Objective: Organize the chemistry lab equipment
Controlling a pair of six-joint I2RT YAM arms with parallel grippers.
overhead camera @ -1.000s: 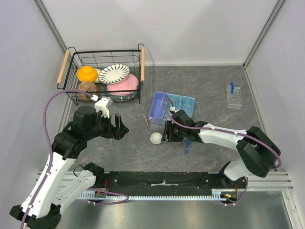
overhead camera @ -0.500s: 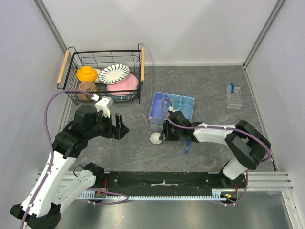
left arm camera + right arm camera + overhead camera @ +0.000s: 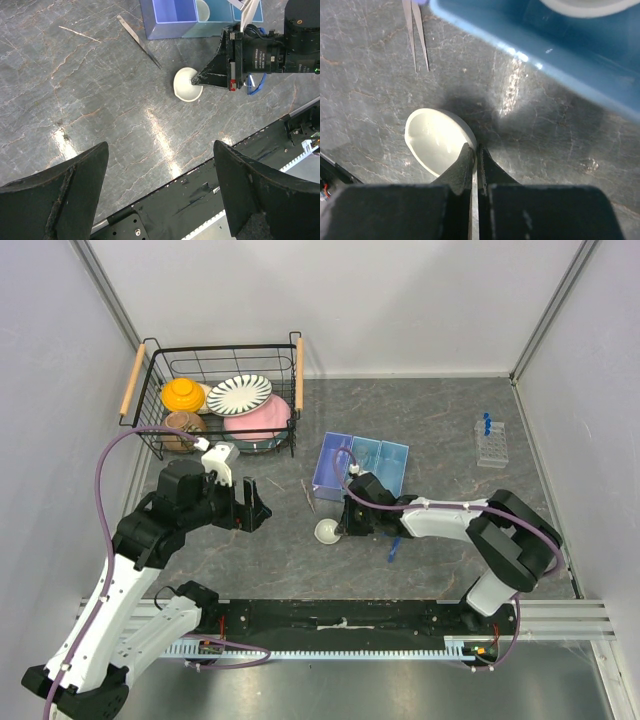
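Near the blue tray (image 3: 366, 466), right gripper (image 3: 474, 151) pinches white dish (image 3: 434, 141) — perhaps tilted.

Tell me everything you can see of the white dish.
The white dish is small, round, shallow and glossy, like glazed ceramic. It lies hollow side up, apparently resting on the grey marbled table, close to the blue tray. The right gripper is shut on its rim, one finger inside, one outside.

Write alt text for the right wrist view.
The right gripper pinches the rim of a white dish, open side up on the grey table. A thin metal tool lies beyond it to the left, and a blue tray crosses the upper right.
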